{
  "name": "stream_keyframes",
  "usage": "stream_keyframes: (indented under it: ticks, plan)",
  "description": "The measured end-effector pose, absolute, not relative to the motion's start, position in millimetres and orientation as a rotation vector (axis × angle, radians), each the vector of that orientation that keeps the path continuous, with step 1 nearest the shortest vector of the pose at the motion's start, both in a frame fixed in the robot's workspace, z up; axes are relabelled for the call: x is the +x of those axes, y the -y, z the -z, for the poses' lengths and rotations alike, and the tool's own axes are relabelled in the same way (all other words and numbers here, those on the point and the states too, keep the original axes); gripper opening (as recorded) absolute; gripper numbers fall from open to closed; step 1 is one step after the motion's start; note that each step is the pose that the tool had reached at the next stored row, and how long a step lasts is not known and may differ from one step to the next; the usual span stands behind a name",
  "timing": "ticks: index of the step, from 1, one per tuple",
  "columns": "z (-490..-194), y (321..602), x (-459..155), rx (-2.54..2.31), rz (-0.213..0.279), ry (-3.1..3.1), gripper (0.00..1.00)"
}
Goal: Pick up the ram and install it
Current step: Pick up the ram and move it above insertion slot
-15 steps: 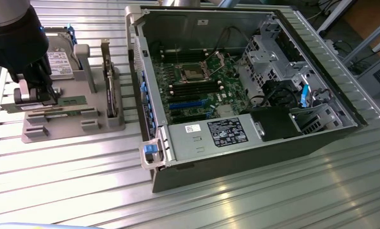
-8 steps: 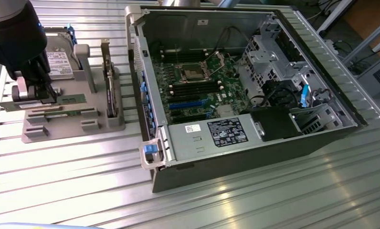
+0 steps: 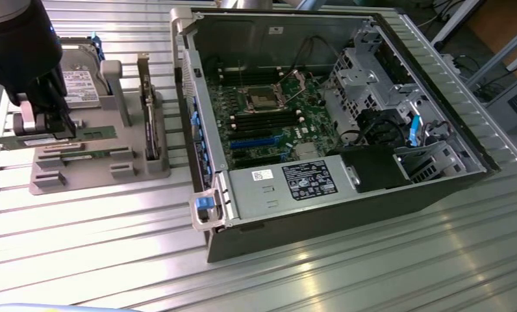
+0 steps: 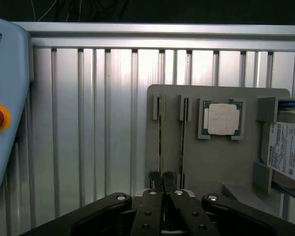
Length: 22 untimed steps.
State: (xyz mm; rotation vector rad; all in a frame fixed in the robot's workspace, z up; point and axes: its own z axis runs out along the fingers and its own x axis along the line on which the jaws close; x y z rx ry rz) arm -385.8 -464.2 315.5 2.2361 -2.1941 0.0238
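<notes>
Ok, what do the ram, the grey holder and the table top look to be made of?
The ram: green circuit board, matte, with a pale label, clamped in the tool. The holder: uniform dull grey with blocky slots, probably plastic. The table: ribbed silvery slats with bright reflections, most likely aluminium.

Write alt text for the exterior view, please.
A dark robot arm's gripper is closed on the ram, a green stick, at a grey holder on a ribbed metal table. At the exterior view's right lies an open computer case, its motherboard exposed.
</notes>
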Motion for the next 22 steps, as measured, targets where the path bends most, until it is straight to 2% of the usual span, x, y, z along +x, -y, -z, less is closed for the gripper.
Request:
stream_keyframes:
  ticks: [22]
  plan:
    - [-336.6, 464.1, -385.8, 2.236, -0.024, 2.194, 0.12]
